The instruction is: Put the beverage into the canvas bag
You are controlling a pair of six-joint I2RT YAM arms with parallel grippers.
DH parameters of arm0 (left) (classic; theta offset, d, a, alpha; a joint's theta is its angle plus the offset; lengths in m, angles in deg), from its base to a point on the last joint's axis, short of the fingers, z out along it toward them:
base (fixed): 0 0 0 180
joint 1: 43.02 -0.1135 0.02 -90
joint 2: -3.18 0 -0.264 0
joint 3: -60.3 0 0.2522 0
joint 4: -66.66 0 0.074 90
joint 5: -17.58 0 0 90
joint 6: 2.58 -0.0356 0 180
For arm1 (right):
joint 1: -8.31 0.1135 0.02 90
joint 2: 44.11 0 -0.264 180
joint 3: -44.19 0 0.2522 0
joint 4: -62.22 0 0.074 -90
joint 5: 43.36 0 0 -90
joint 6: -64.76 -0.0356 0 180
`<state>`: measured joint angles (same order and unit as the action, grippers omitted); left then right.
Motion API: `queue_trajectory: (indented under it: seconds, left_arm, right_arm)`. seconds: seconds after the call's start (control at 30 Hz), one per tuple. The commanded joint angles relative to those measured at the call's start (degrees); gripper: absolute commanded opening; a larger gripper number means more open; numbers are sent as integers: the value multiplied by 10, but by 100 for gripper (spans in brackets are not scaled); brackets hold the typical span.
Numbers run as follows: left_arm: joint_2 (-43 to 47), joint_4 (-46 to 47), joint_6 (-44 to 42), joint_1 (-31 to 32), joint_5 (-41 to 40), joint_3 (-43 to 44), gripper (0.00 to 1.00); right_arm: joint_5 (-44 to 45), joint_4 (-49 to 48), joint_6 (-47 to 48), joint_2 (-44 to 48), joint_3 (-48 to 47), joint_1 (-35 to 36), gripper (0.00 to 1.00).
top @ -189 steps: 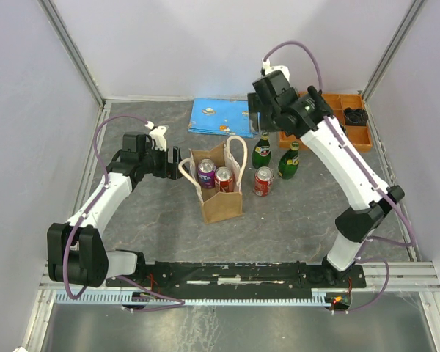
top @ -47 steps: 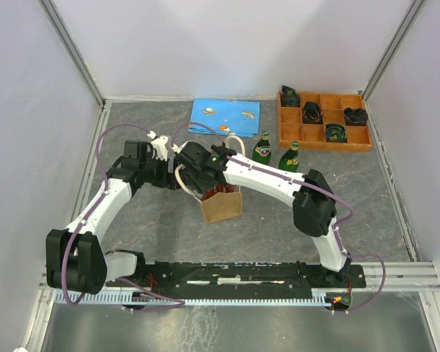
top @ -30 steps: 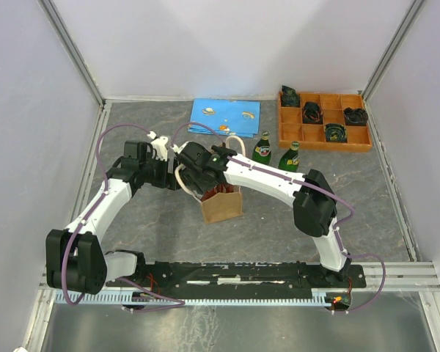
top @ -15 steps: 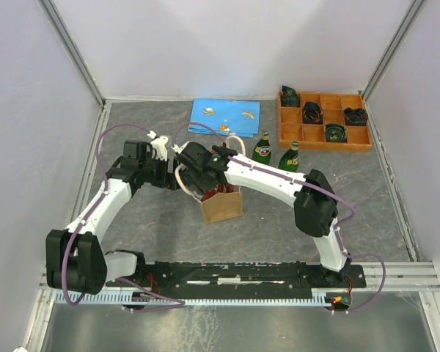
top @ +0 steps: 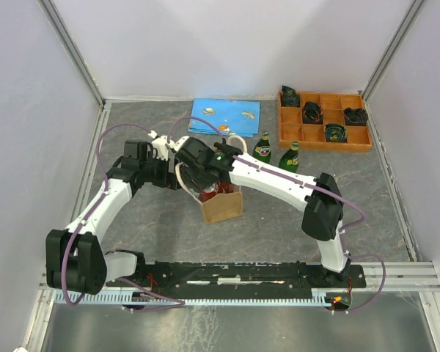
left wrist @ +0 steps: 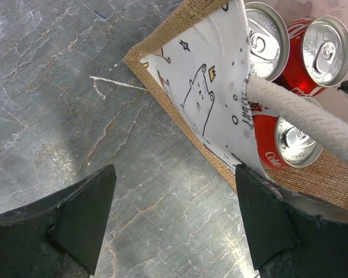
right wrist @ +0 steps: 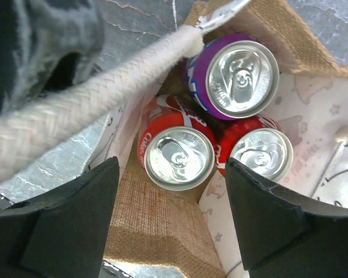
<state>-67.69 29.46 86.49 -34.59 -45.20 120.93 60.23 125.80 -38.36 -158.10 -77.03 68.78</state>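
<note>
The tan canvas bag (top: 224, 207) stands upright mid-table with cream handles. Three cans stand inside it: a purple one (right wrist: 235, 75) and two red ones (right wrist: 177, 153) (right wrist: 261, 153). My right gripper (top: 205, 180) hangs just above the bag's mouth, open and empty, its jaws wide over a red can (right wrist: 171, 174). My left gripper (top: 172, 174) is at the bag's left side, open, with bare floor between its jaws (left wrist: 174, 191). A rope handle (left wrist: 301, 113) stretches past its right finger. The bag's corner (left wrist: 180, 35) and the red cans (left wrist: 293, 142) show there.
Two green glass bottles (top: 262, 149) (top: 289, 158) stand right of the bag. An orange compartment tray (top: 325, 125) with black parts sits at the back right. A blue flat sheet (top: 224, 117) lies at the back centre. Grey walls enclose the table.
The red can that stood on the table right of the bag is now inside it. Over the last half second my right gripper has risen slightly from the bag; the left arm has not moved.
</note>
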Motion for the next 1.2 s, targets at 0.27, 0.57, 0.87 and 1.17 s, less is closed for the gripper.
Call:
queue_trajectory:
  seconds: [0.27, 0.57, 0.87, 1.17]
  left_arm:
    - [5, 29, -17, 2, 20, 5, 90]
    - [1, 40, -10, 2, 25, 0, 90]
    - [9, 36, -8, 3, 21, 0, 90]
    - [14, 11, -5, 26, 5, 97, 90]
  right_arm:
    - [165, 65, 37, 16, -265, -101, 82]
    - [108, 75, 20, 41, -198, -170, 80]
    - [96, 48, -30, 74, -91, -147, 80]
    - [118, 94, -103, 174, -24, -156, 80]
